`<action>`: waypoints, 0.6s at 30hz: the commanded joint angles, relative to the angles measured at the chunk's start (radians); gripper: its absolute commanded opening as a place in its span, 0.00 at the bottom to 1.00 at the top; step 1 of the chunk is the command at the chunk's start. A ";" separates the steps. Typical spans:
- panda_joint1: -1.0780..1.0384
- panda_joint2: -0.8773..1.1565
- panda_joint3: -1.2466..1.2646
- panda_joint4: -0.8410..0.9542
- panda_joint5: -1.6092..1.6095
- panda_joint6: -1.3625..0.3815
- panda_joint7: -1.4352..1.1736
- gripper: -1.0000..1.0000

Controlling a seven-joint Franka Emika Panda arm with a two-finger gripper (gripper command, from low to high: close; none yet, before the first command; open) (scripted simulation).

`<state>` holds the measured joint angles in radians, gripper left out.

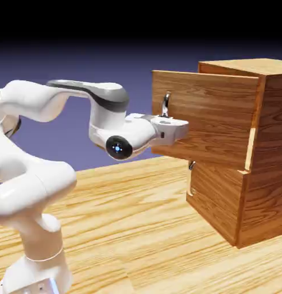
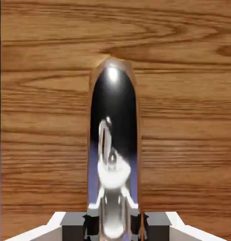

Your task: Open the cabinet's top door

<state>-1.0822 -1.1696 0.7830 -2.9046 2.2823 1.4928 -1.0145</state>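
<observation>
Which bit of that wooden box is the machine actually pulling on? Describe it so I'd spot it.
Find the cabinet at the right. Its top door stands out from the body. On that panel is a curved silver handle, with the tool at it; the lower panel's handle is smaller and untouched.

Cabinet [image 1: 263,155] sits on table [image 1: 137,229], at exterior view's right. Top door [image 1: 206,115] stands out from cabinet front, above lower panel [image 1: 215,198]. Gripper [image 1: 173,127] is at door's handle [image 1: 165,103]; in hand view handle [image 2: 113,155] sits between fingertips [image 2: 91,225].
</observation>
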 commanded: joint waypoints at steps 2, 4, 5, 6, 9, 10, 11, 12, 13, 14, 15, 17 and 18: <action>-0.043 0.035 -0.037 0.002 -0.066 -0.086 -0.031 0.00; -0.092 0.079 -0.071 0.011 -0.139 -0.173 -0.067 0.00; -0.118 0.104 -0.087 0.019 -0.178 -0.216 -0.088 0.00; -0.146 0.132 -0.101 0.030 -0.220 -0.260 -0.110 0.00; -0.233 0.228 -0.132 0.076 -0.350 -0.379 -0.185 0.00; -0.260 0.262 -0.139 0.095 -0.394 -0.412 -0.212 0.00; -0.287 0.297 -0.143 0.116 -0.437 -0.443 -0.238 0.00; -0.312 0.333 -0.145 0.139 -0.481 -0.471 -0.264 0.00; -0.337 0.369 -0.146 0.163 -0.523 -0.495 -0.290 0.00; -0.359 0.405 -0.146 0.188 -0.565 -0.517 -0.315 0.00; -0.380 0.442 -0.144 0.213 -0.606 -0.535 -0.339 0.00; -0.418 0.514 -0.138 0.266 -0.684 -0.565 -0.383 0.00; -0.434 0.550 -0.133 0.293 -0.722 -0.576 -0.403 0.00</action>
<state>-1.5164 -0.6192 0.6495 -2.6116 1.5595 0.9159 -1.4182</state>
